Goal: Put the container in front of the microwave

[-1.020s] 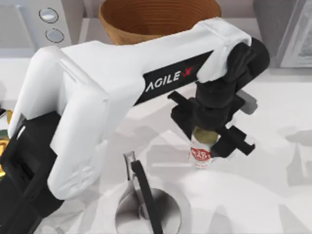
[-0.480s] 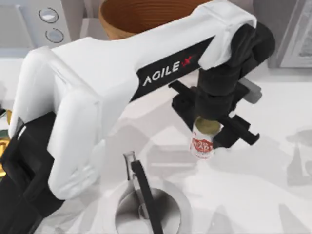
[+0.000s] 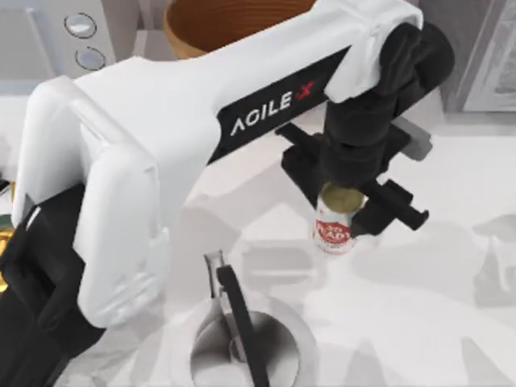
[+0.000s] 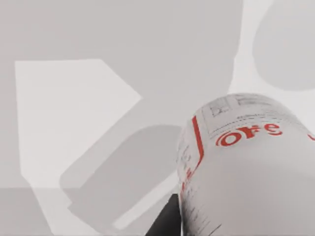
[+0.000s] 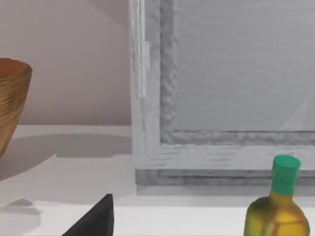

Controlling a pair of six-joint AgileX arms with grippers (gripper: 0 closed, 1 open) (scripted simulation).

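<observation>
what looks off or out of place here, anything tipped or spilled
Nothing stands out. The container is tilted only because the left gripper holds it, and nothing has spilled on the table. The basket and bottle stand upright.

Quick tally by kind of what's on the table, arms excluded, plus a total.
Box appliances: 2, the microwave and a darker grey box appliance
Cans: 1, the container, between the left gripper's fingers
Baskets: 1, woven basket
Bottles: 1, yellow bottle with a green cap
Kettles: 1, green kettle with a gold lid
Pitchers: 1, steel pitcher with a black handle
Total: 7
</observation>
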